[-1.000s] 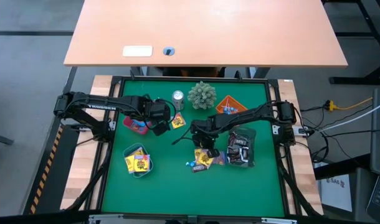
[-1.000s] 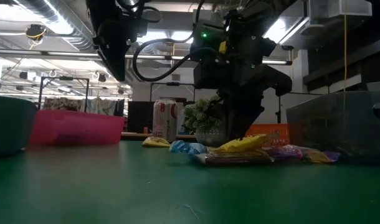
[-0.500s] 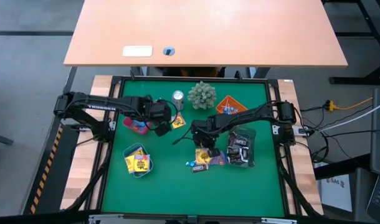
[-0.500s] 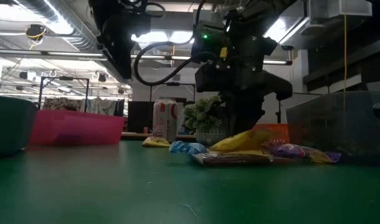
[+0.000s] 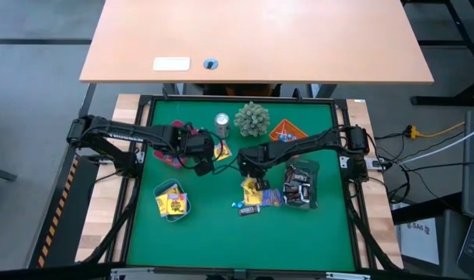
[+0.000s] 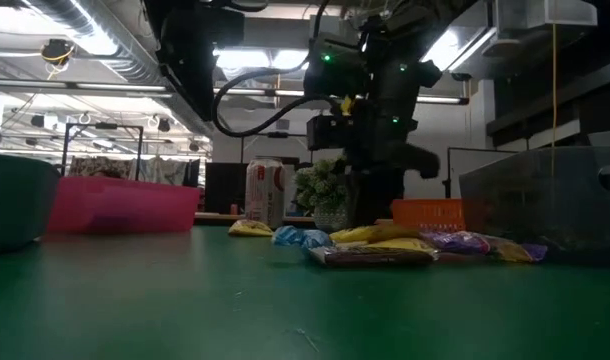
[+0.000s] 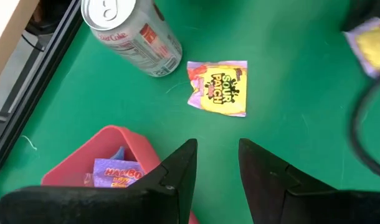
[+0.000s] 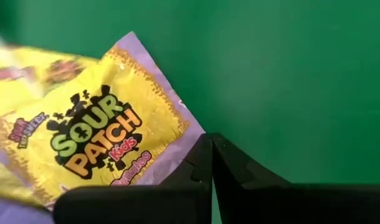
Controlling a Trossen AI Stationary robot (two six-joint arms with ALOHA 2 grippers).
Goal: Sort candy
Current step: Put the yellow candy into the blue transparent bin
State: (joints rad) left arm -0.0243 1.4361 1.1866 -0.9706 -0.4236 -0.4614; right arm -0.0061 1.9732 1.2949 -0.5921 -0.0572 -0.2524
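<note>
Felt-green matting covers the table (image 5: 221, 233). The right gripper (image 8: 212, 163), dark fingers pressed tight together, pinches a crinkly yellow packet (image 8: 96, 143) over the loose candy pile (image 5: 256, 198). The left gripper (image 7: 216, 163), fingers narrowly parted and empty, hangs between the pink tray (image 7: 118, 149), another flat yellow packet (image 7: 218, 87) and a shiny cylindrical can (image 7: 133, 34).

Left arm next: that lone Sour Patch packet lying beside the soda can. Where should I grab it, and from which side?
The Sour Patch packet lies flat on the green mat, so come straight down. Pinch a crimped end edge on the side away from the soda can, which stands close by. The left end effector is open and short of it.
</note>
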